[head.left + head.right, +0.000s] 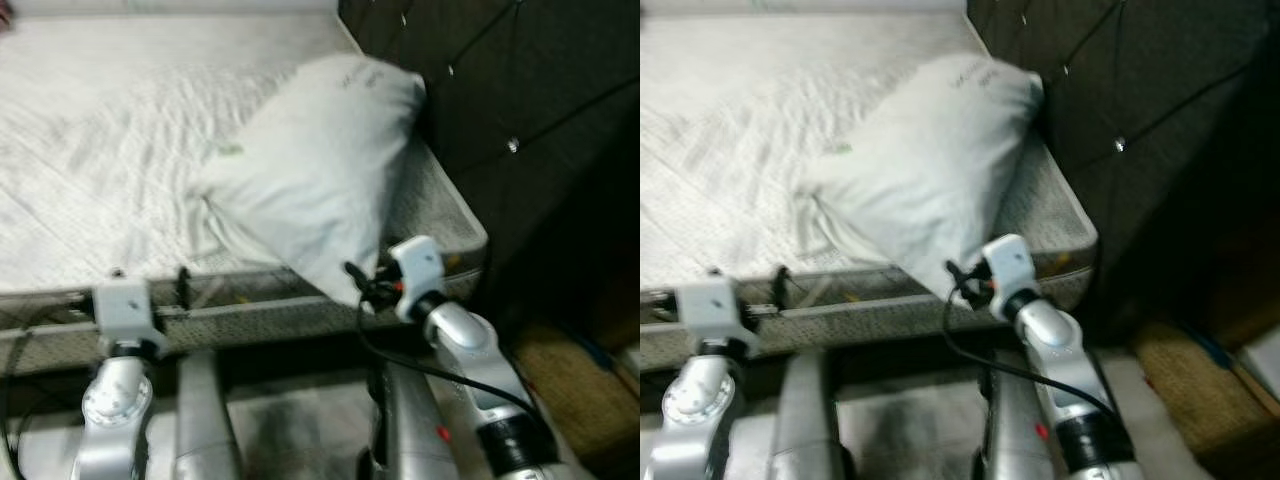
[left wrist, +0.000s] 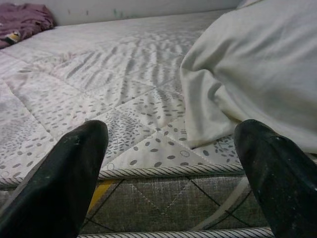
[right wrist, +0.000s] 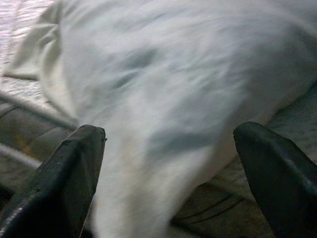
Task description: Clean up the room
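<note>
A bare quilted mattress (image 1: 120, 170) is seen ahead of the robot, its piped near edge running across the lower part of the head views, with a grey fabric side panel below it. A white pillow (image 1: 310, 170) is laid at the mattress's right end, tilted, with its upper corner leaned against the dark tufted headboard (image 1: 520, 110) and its lower corner hung slightly over the near edge. To the left of the pillow a broad stretch of mattress surface is left uncovered, reaching back to a pale wall. A purple cloth (image 2: 22, 22) is bunched at the far side of the mattress by that wall, well apart from the pillow. The right gripper (image 3: 168, 183) is held at the pillow's overhanging corner; its jaws are spread wide, one finger (image 3: 64, 178) on each side of the white fabric, and whether the fabric is touched cannot be told, the wrist picture being blurred. The left gripper (image 2: 171, 181) is held just off the near edge of the mattress, left of the pillow, its jaws likewise spread wide with nothing between them; the pillow's loose edge is seen just beyond its one finger (image 2: 277, 173). To the right of the bed, beside the headboard, a brown mat (image 1: 570, 390) is laid on the floor.
</note>
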Robot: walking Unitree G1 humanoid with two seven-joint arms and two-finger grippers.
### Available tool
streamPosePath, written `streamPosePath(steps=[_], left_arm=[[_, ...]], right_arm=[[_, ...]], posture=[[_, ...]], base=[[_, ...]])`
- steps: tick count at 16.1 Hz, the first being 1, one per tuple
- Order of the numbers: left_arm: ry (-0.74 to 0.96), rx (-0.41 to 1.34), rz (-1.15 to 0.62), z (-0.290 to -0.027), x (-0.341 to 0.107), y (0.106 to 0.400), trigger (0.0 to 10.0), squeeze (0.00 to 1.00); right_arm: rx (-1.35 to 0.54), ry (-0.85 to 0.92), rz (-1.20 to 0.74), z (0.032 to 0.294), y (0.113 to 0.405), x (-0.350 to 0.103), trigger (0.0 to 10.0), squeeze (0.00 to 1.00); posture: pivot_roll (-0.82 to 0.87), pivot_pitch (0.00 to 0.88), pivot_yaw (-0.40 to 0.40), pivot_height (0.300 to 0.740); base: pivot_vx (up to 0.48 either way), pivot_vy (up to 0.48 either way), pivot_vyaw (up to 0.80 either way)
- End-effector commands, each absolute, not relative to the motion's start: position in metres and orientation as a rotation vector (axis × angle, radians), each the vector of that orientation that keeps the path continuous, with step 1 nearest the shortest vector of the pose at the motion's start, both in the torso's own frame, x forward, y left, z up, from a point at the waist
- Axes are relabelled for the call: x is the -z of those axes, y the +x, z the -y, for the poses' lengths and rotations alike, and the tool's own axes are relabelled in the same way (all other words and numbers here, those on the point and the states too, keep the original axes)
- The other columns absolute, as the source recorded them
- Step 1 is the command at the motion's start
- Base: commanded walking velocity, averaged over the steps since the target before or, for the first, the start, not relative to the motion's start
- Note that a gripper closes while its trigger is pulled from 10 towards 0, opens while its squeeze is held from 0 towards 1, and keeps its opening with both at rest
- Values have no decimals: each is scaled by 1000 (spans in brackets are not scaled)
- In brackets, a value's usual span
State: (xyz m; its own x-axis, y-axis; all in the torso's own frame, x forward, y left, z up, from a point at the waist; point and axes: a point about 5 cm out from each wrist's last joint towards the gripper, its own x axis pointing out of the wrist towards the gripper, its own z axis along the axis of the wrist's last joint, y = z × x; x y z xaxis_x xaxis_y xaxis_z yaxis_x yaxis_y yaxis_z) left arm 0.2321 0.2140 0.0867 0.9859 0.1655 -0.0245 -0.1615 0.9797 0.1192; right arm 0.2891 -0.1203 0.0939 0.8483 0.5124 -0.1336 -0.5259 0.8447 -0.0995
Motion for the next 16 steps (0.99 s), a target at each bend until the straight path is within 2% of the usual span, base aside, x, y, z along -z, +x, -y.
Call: streamPosePath(steps=[1, 4, 13, 16], left_arm=[[120, -160, -24, -212, -91, 234, 10000, 0], [92, -144, -28, -213, -91, 234, 10000, 0], [78, -108, -15, -208, -91, 235, 10000, 0], [90, -116, -18, -209, -91, 235, 10000, 0]], right_arm=[[-585, -128, -105, 119, 292, -99, 10000, 0], [-632, -117, -114, 114, 293, -99, 10000, 0], [-612, -133, -100, 116, 294, -101, 10000, 0], [-626, -136, -112, 113, 294, -98, 10000, 0]], posture=[[12, 42, -38, 481], [13, 45, -32, 481], [10, 32, -39, 481], [16, 27, -38, 481]], base=[[0, 0, 0], [0, 0, 0], [416, 0, 0], [0, 0, 0]])
